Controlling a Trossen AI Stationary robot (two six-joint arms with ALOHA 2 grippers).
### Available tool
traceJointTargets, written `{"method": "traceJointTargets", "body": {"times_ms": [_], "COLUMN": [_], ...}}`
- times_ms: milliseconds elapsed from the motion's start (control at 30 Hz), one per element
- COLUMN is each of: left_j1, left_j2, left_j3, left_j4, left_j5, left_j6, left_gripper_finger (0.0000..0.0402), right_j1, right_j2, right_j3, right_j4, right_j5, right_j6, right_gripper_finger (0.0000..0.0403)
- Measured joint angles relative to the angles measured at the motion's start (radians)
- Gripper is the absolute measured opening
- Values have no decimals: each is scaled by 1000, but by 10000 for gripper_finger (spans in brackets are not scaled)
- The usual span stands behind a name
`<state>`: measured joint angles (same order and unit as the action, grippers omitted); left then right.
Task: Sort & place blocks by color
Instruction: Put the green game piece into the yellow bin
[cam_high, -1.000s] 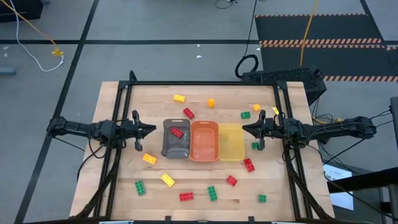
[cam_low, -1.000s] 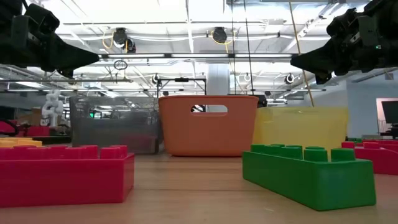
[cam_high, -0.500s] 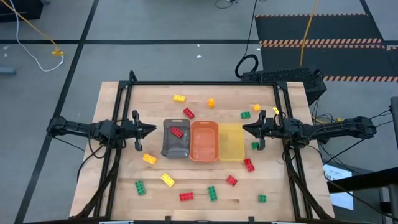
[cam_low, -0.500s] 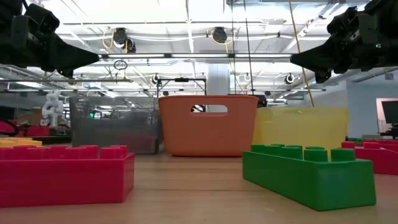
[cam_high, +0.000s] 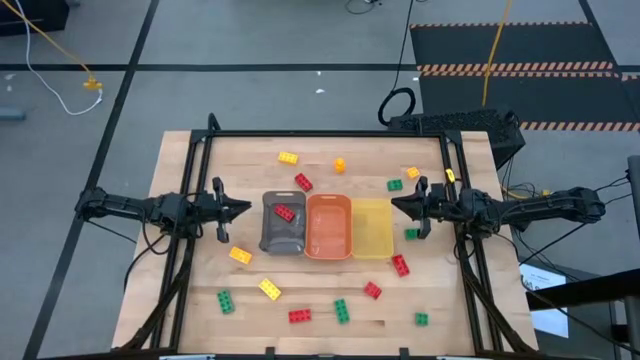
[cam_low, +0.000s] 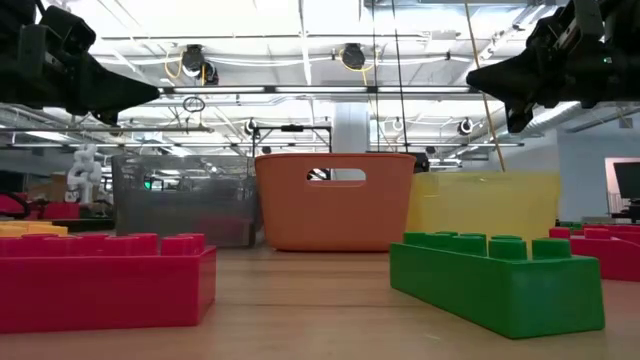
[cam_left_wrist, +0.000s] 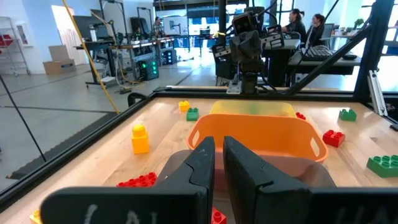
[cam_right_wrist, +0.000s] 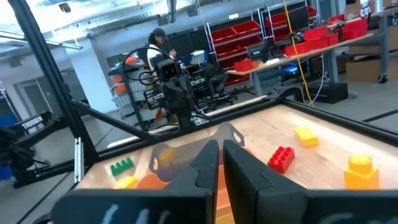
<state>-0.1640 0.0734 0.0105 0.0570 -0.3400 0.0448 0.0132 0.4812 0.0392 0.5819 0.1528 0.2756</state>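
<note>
Three trays in a row at the middle of the worktop: grey tray, orange tray, yellow tray. One red block already inside the grey tray; orange and yellow trays apparently empty. Remaining blocks scattered loose around the trays: a yellow one and a red one beyond the grey tray, a green one and a red one on the near side of the orange tray, another red one near the yellow tray.

Left gripper hovering just beside the grey tray, fingers pressed together, holding nothing, unmoved from a second ago. Right gripper hovering beside the yellow tray, likewise pressed together and empty, but shifted slightly and tilted compared with a second ago.

Likely meaning: right arm beginning a new reach, sorting barely begun, nearly every block still to collect.
</note>
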Motion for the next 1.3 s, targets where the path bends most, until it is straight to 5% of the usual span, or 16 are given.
{"method": "traceJointTargets", "body": {"times_ms": [267,433,700,933,1100,1300], "left_j1": [0,2,2,2,2,2], "left_j2": [0,0,0,0,0,0], "left_j3": [0,-2,-2,-2,-2,-2], "left_j4": [0,26,94,119,119,119], "left_j5": [0,-28,-27,-68,-217,-357], "left_j6": [0,0,-65,68,207,221], "left_gripper_finger": [37,37,37,37,37,37], "right_j1": [-1,-1,-3,-53,-131,-283], "right_j2": [0,1,12,133,304,525], "right_j3": [0,0,19,286,555,877], "right_j4": [17,30,223,-22,-371,-854], "right_j5": [15,141,165,279,420,292], "right_j6": [-28,-123,-293,-420,-454,-329], "right_gripper_finger": [18,18,25,107,184,213]}}
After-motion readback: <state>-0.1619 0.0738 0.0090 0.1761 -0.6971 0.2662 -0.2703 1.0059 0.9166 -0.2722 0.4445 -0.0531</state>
